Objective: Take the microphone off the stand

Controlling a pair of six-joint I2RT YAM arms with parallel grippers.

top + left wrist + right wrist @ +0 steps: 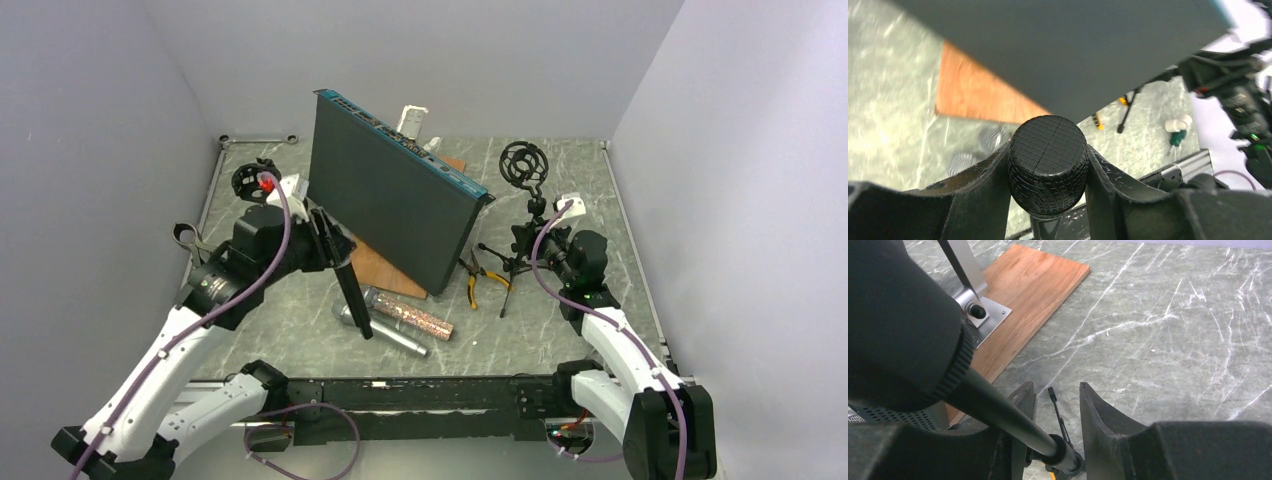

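Observation:
The black microphone (352,293) hangs tilted over the table, away from the stand. My left gripper (333,243) is shut on it. In the left wrist view its gridded black head (1048,157) sits clamped between both fingers of the left gripper (1048,165). The tripod stand (518,262) is at the right, its round shock mount (524,164) empty. My right gripper (527,240) is at the stand's pole. In the right wrist view the pole (998,410) runs between the parted fingers of the right gripper (1055,396), its lower end close to the right finger.
A large dark panel (390,195) stands tilted on a wooden base (372,265) mid-table. A silver microphone (388,327) and a glittery one (418,316) lie in front of it. Yellow-handled pliers (472,285) lie by the stand's legs. Another black ring mount (250,178) sits far left.

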